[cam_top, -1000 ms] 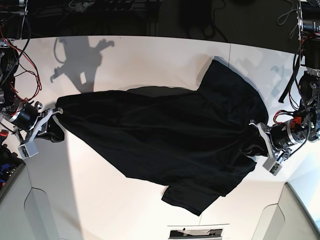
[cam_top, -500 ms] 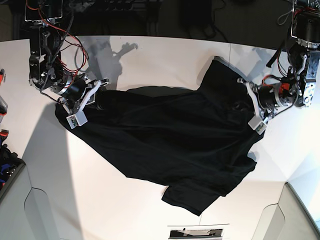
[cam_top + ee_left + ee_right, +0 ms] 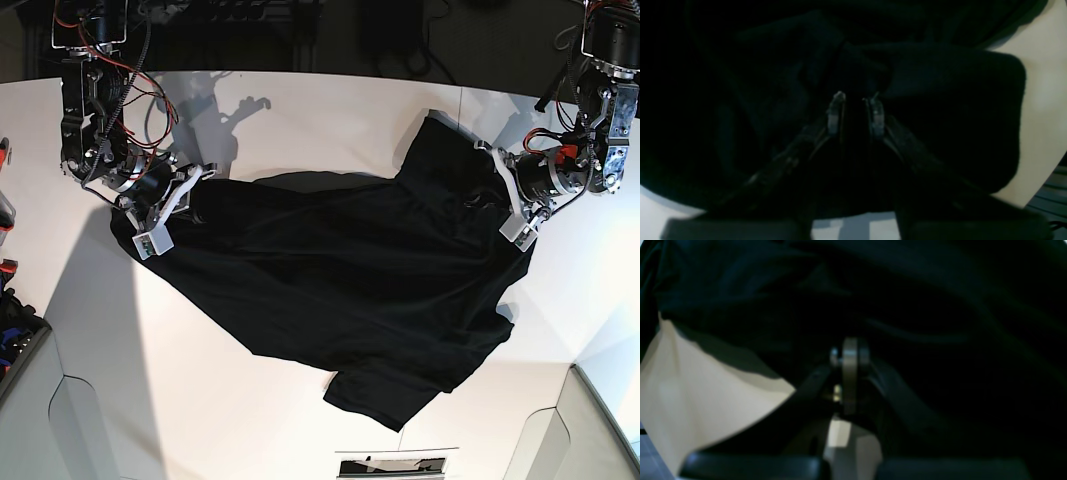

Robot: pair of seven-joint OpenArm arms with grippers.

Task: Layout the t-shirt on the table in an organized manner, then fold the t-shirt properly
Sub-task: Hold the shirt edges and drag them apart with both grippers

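Observation:
The black t-shirt (image 3: 350, 270) lies spread and rumpled across the white table (image 3: 300, 110), with one sleeve pointing at the near edge. At the shirt's left end my right gripper (image 3: 195, 192) is shut and empty above the cloth. The right wrist view has its fingers (image 3: 850, 353) pressed together, with dark cloth (image 3: 907, 290) all around and bare table (image 3: 690, 383) to the left. My left gripper (image 3: 492, 190) hovers empty over the shirt's right end. The left wrist view shows those fingertips (image 3: 836, 100) a narrow gap apart with black fabric (image 3: 940, 116) below them.
A thin seam (image 3: 460, 100) crosses the tabletop at the back right. Grey panels (image 3: 30, 400) flank both near corners, and a bin with red and blue items (image 3: 8, 300) sits at the left edge. Cables and dark equipment (image 3: 250, 20) line the far side.
Over the last second both arms moved over the shirt toward the far side of the table, leaving the shirt where it lay. In the last half second they hardly shifted.

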